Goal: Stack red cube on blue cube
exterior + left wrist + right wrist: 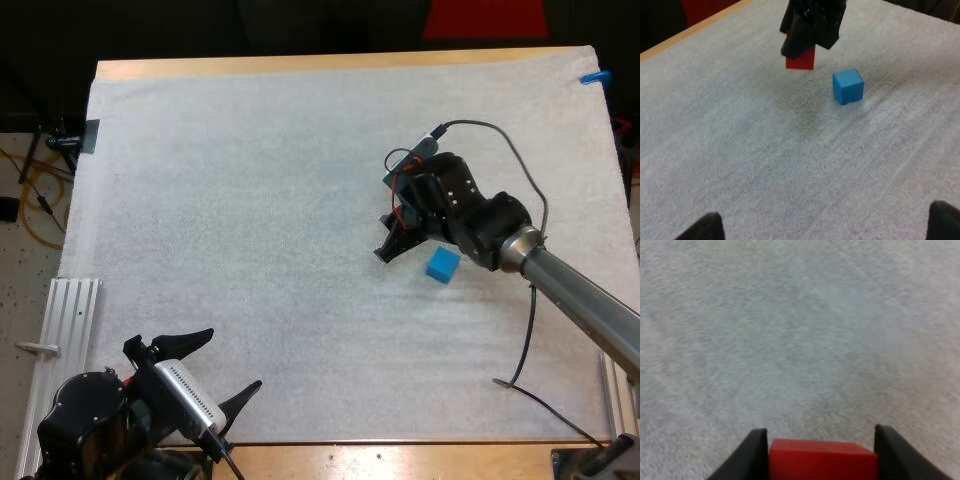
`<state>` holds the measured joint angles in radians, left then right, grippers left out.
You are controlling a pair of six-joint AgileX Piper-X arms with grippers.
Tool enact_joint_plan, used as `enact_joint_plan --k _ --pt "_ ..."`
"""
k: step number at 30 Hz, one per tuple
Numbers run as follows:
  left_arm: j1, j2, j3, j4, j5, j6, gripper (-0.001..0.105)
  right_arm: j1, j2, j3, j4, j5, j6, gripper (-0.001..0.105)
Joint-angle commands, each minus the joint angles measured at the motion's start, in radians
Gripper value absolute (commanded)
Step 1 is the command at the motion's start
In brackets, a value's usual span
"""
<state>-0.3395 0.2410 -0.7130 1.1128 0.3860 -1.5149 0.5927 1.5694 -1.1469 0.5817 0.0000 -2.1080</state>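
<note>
My right gripper [823, 454] is shut on the red cube [822, 464], its black fingers pressing on the cube from both sides. In the left wrist view the red cube [800, 60] hangs a little above the mat in that gripper, just beside the blue cube [848, 86] and apart from it. The blue cube [443, 264] rests on the white mat at centre right, close to my right gripper [396, 246]. Near the table's front left edge my left gripper [234, 360] stands open with nothing between its fingers.
The white mat [250, 200] covers most of the wooden table. A metal rail [70, 320] lies off the mat's left front side. A thin dark cable [520, 370] trails on the mat under my right arm.
</note>
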Motion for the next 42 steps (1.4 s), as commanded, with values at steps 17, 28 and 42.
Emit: enact_joint_plan --k 17,28,42 --pt "-0.003 0.005 -0.008 -0.012 -0.009 0.001 0.076 -0.084 -0.025 0.005 0.136 0.096 0.207 0.012" --pt "-0.003 0.005 -0.008 -0.012 -0.009 0.001 0.076 -0.077 -0.025 0.091 0.079 0.136 0.249 0.012" --pt "-0.003 0.005 -0.008 -0.012 -0.009 0.001 0.076 -0.078 -0.025 0.154 0.044 0.077 0.273 0.012"
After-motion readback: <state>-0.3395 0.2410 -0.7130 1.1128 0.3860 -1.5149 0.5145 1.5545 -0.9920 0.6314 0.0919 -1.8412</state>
